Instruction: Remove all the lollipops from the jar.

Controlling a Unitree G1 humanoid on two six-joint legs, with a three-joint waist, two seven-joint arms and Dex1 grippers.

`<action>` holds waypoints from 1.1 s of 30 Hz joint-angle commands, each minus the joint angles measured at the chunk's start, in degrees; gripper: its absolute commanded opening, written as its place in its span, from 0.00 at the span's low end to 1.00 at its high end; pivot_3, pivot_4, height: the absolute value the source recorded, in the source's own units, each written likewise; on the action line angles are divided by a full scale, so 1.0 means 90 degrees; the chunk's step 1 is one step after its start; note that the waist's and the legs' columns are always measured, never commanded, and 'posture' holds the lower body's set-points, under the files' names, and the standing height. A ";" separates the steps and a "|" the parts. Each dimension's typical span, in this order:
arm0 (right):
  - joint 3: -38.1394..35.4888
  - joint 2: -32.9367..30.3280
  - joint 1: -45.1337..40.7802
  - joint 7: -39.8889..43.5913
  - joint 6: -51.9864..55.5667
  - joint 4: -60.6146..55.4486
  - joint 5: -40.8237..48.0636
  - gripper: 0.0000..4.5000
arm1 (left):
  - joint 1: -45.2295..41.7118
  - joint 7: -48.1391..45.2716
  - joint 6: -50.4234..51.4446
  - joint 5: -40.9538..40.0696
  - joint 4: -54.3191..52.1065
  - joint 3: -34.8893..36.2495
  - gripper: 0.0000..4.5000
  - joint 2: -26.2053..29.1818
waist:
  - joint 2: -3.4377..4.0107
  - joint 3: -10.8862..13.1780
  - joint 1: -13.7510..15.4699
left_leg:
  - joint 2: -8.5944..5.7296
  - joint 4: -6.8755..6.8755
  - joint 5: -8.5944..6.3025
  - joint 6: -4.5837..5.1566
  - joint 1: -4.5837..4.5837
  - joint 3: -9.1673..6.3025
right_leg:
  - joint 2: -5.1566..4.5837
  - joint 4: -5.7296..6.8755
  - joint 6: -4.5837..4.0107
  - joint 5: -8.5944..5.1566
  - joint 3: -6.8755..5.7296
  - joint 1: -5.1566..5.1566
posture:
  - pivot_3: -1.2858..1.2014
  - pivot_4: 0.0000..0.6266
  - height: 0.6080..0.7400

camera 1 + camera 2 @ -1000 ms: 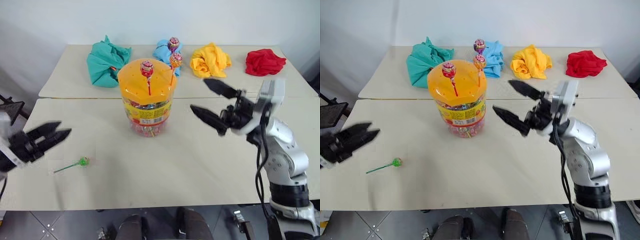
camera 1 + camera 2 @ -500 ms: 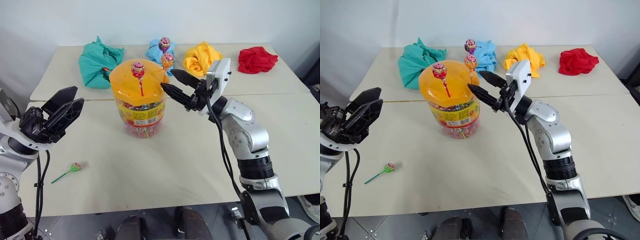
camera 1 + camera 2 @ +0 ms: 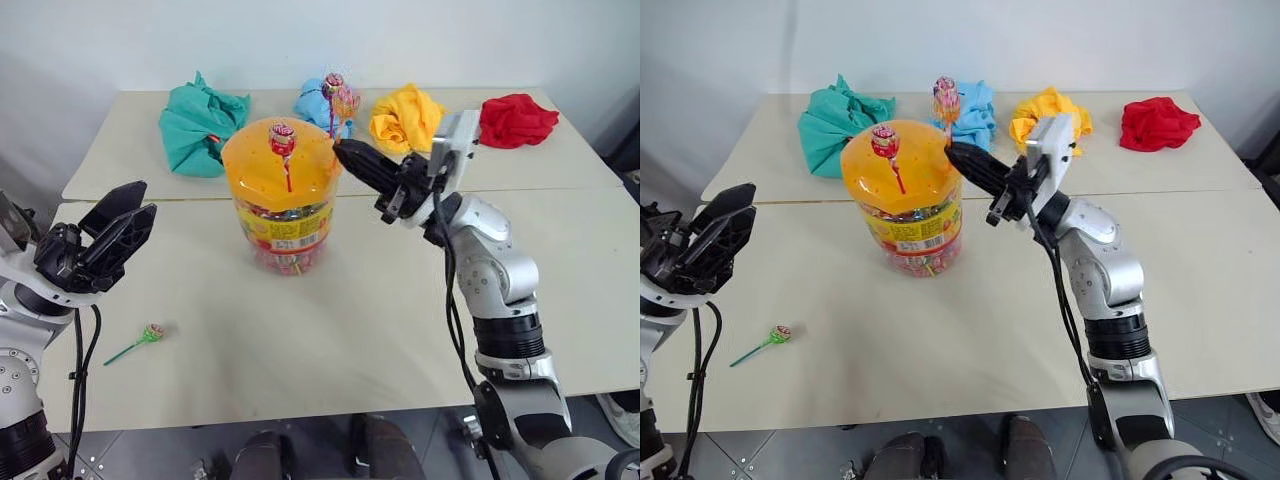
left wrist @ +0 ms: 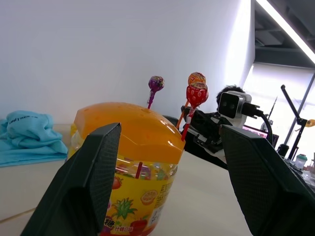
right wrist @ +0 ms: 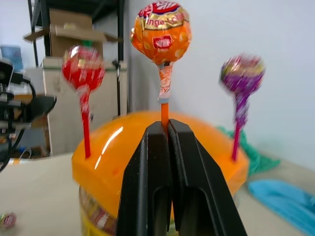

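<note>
Counts: 4 lollipops – 3 in jar [image 3: 284, 195] lid: red [image 3: 282, 137], orange [image 5: 160, 32], purple [image 5: 241, 75]; 1 green [image 3: 153, 333], I think, near-left on table. 4 cloths far. 2 grippers.

place: lab or workshop room | evidence: plain white walls; two bare beige tables [image 3: 400, 330] pushed together | shelving [image 5: 78, 29] stacked with cardboard boxes | strip ceiling light [image 4: 285, 29]; stands and gear [image 4: 295, 142] along one side

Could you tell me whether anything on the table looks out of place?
Only the green lollipop: it lies flat on the table, apart from the jar, while the others stand in the lid.
</note>
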 commanded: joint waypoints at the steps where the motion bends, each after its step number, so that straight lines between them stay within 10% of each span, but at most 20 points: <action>1: -0.0936 -0.1095 0.0208 0.0106 0.0491 -0.0064 0.0285 0.01 | 0.0125 -0.0500 -0.0050 0.0033 -0.0047 0.0002 0.75 0.0257 | 0.0000 0.0000 0.0034 | 0.0001 0.0000 -0.0001 0.0002 -0.0001 -0.0001 | -0.0002 -0.0003 0.0000 0.0000 0.0000 0.0000 | 0.52 0.24 1.00; 5: -0.0717 -0.3108 0.1275 0.0779 0.1213 0.0376 -0.0562 0.01 | 0.0419 -0.1122 -0.0248 0.0749 -0.0404 -0.0640 0.75 0.0591 | -0.0002 -0.0002 0.0127 | -0.0005 0.0000 -0.0017 0.0018 -0.0003 0.0008 | -0.0007 -0.0024 0.0000 0.0000 0.0001 0.0003 | 0.52 0.24 1.00; 12: -0.0034 -0.4322 0.2861 0.1488 0.0238 0.1371 -0.2113 0.01 | 0.0676 -0.1670 -0.0860 0.1638 -0.0761 -0.1317 0.75 0.0701 | -0.0002 -0.0003 0.0038 | 0.0009 -0.0003 -0.0015 0.0004 0.0020 0.0064 | 0.0012 -0.0038 -0.0010 -0.0005 0.0011 0.0006 | 0.52 0.24 1.00; 18: -0.0046 -0.4287 0.2917 0.1768 -0.0032 0.1885 -0.2325 0.15 | 0.0589 -0.1505 -0.0909 0.1559 -0.0762 -0.1237 0.75 0.0673 | -0.0001 -0.0003 -0.0017 | 0.0015 -0.0001 -0.0010 0.0001 0.0029 0.0070 | 0.0009 -0.0025 -0.0014 -0.0007 0.0027 0.0002 | 0.52 0.24 1.00; 25: -0.0751 -0.3168 0.1692 0.2228 0.0278 0.1092 -0.0505 0.64 | 0.0195 -0.0455 -0.0735 0.0632 -0.0491 -0.0584 0.75 0.0126 | -0.0001 -0.0002 -0.0028 | 0.0024 0.0003 -0.0012 0.0002 0.0025 0.0067 | 0.0008 -0.0023 -0.0014 -0.0007 0.0029 -0.0001 | 0.52 0.24 1.00; 33: -0.0048 -0.1313 -0.1272 0.0596 0.1162 0.1552 -0.0512 0.64 | 0.0072 0.0067 -0.0780 0.0638 0.0032 -0.0409 0.75 -0.0190 | -0.0001 -0.0004 -0.0014 | 0.0022 0.0005 -0.0014 -0.0002 0.0005 0.0062 | 0.0002 0.0021 -0.0014 -0.0007 0.0028 -0.0044 | 0.52 0.24 1.00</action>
